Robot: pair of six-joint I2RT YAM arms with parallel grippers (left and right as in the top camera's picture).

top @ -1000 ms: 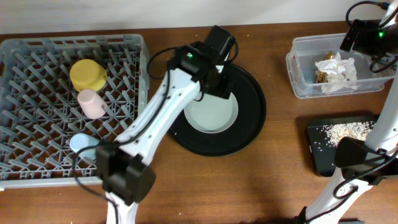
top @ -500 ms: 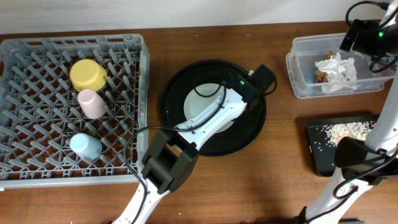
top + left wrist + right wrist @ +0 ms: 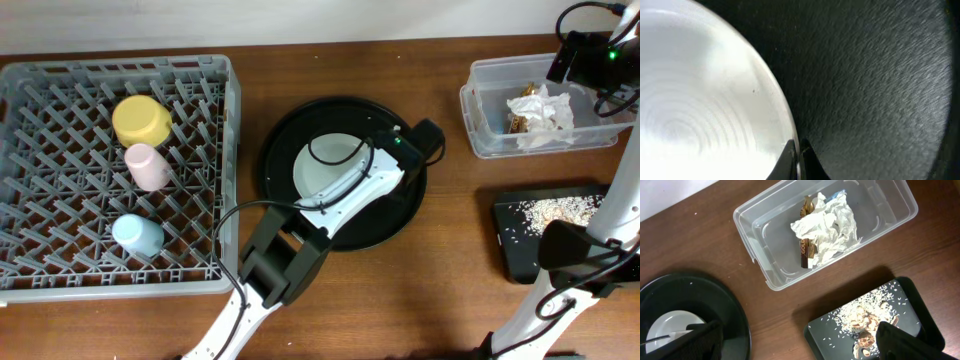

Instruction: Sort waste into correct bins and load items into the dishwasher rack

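Step in hand: pick up the round grey-green dish (image 3: 322,182) for loading. It lies flat inside the large round black tray (image 3: 290,128), mid counter. The left gripper (image 3: 797,159) is at the dish's right edge, jaws clenched on the thin rim; the left wrist view shows the rim running right in between the fingertips. The dish looks not yet lifted.

The right gripper (image 3: 800,328) hangs over the far right of the counter, jaws released wide, nothing in them.

Rack side: the dishwasher rack (image 3: 120,291) at the left already has the small yellow bowl (image 3: 141,120), pink cup (image 3: 147,166) and light blue cup (image 3: 137,235) among the pegs. No chopsticks seen in any view.

Waste side looks done: the crumpled white paper napkin (image 3: 830,222) and small brown snack wrapper (image 3: 805,255) are in the clear plastic tub (image 3: 760,267), and the rice grains (image 3: 860,307) with brown scraps are in the shallow black tray (image 3: 820,335).

Next move, my read: raise the dish clear of the round tray's lip, carry it left and over the rack wall, then set it into a free peg row, likely on edge. An edge pinch on a smooth rim gives the dish leverage to swing or slip, so a slow lift and a firm grip are needed. Keep clear of the cups already racked.

Writing: the wrapper has gold letters starting "GOL", the rest creased and unreadable. No other labels or brands legible
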